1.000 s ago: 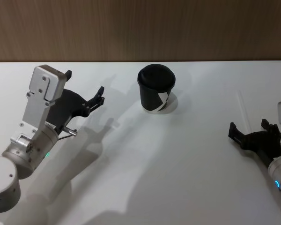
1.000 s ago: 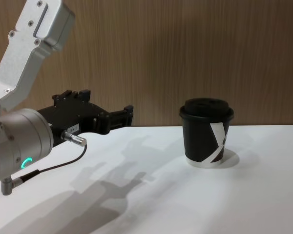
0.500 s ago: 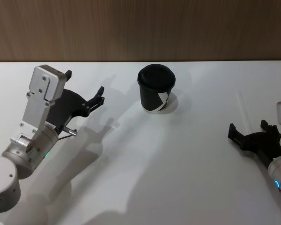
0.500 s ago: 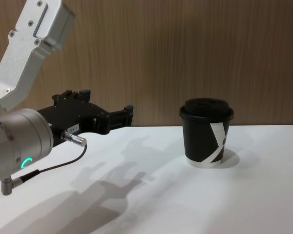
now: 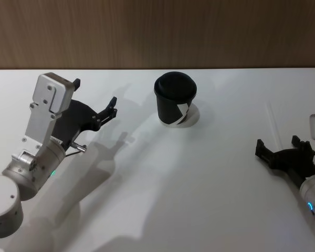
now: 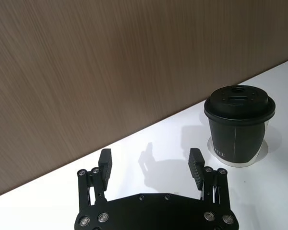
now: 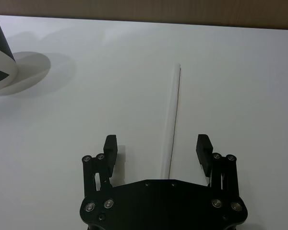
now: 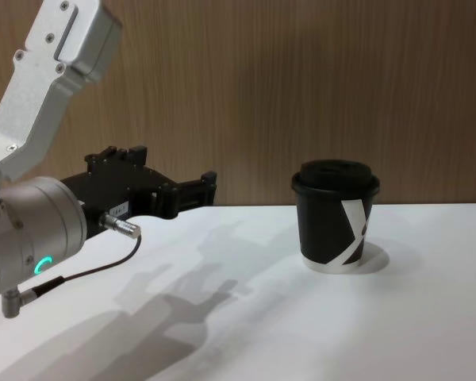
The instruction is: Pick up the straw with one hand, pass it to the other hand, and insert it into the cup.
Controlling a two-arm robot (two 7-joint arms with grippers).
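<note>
The thin white straw (image 7: 173, 115) lies flat on the white table at the right, also seen in the head view as the straw (image 5: 272, 122). My right gripper (image 7: 157, 141) is open, with the straw's near end running between its fingers, closer to one of them. In the head view the right gripper (image 5: 277, 143) sits at the straw's near end. The black lidded cup (image 5: 175, 104) stands upright at the table's far middle. My left gripper (image 5: 95, 92) hovers open and empty to the left of the cup (image 8: 337, 216).
The white table (image 5: 199, 184) ends at a brown wood wall (image 5: 157, 31) just behind the cup. The left arm's silver housing (image 8: 55, 71) rises high at the left. The left wrist view shows the cup (image 6: 237, 125) ahead of the left gripper (image 6: 150, 155).
In the head view the right gripper has stayed in place over the straw's end. The left arm, cup and straw have not moved.
</note>
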